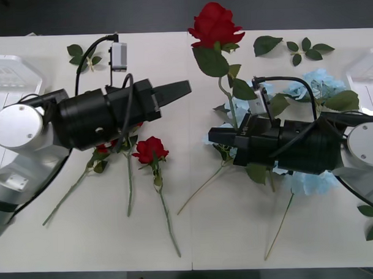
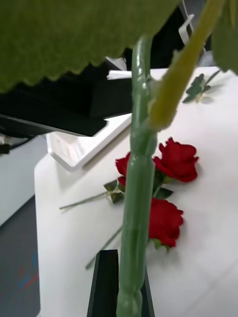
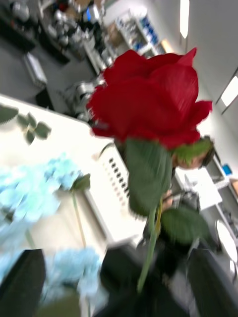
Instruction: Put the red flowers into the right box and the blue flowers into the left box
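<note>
You have a flat white surface [image 1: 239, 235] carrying loose deep-red artificial roses [image 1: 150, 149] on thin green stems at left, pale sky-blue hydrangea heads [image 1: 316, 83] at right, and green leaf sprigs [image 1: 306, 49] along its far edge.

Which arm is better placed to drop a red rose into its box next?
Right. The right gripper already holds a raised red rose by its stem, and the right box is on its side. The left gripper hovers with fingers open.
</note>
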`<state>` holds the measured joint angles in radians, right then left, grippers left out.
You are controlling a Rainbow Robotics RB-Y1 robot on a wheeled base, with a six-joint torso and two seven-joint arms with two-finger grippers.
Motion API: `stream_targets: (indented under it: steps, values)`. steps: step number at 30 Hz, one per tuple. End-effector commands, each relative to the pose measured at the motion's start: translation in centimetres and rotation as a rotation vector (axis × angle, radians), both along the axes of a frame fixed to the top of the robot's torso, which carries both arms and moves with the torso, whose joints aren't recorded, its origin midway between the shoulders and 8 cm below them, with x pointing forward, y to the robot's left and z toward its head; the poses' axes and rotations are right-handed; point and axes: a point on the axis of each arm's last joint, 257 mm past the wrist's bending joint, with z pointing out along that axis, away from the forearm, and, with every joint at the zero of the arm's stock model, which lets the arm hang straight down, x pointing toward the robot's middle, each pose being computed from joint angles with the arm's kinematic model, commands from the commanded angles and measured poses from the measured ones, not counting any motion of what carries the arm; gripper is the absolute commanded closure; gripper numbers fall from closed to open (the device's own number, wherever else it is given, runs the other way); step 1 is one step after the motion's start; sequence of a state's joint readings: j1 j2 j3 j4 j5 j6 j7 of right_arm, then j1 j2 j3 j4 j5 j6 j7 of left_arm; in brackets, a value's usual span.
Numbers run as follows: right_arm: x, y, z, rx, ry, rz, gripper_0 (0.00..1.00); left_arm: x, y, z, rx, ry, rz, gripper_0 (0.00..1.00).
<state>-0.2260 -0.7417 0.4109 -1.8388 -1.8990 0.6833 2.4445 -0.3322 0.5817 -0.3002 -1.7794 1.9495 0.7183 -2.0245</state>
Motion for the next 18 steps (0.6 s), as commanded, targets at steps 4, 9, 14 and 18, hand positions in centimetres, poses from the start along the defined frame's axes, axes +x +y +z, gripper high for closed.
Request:
stream_targets:
  steps: [4, 9, 14, 18]
  values:
    - [2.0, -6.9, 0.2, -0.149, 0.051, -0.080, 1.00, -1.0, 8.9, -5.2, 0.258, 0.049, 0.009, 0.02]
    - [3.9, -15.1, 0.1, -0.248, 0.165, -0.234, 1.00, -1.0, 14.5, -8.1, 0.412, 0.103, 0.001, 0.02]
    - [5.9, -25.4, -0.3, -0.369, 0.255, -0.420, 1.00, -0.6, 21.0, -12.2, 0.681, 0.108, 0.009, 0.02]
    - [7.2, -35.7, -0.4, -0.486, 0.289, -0.601, 1.00, -0.3, 25.1, -15.5, 0.896, 0.104, 0.021, 0.02]
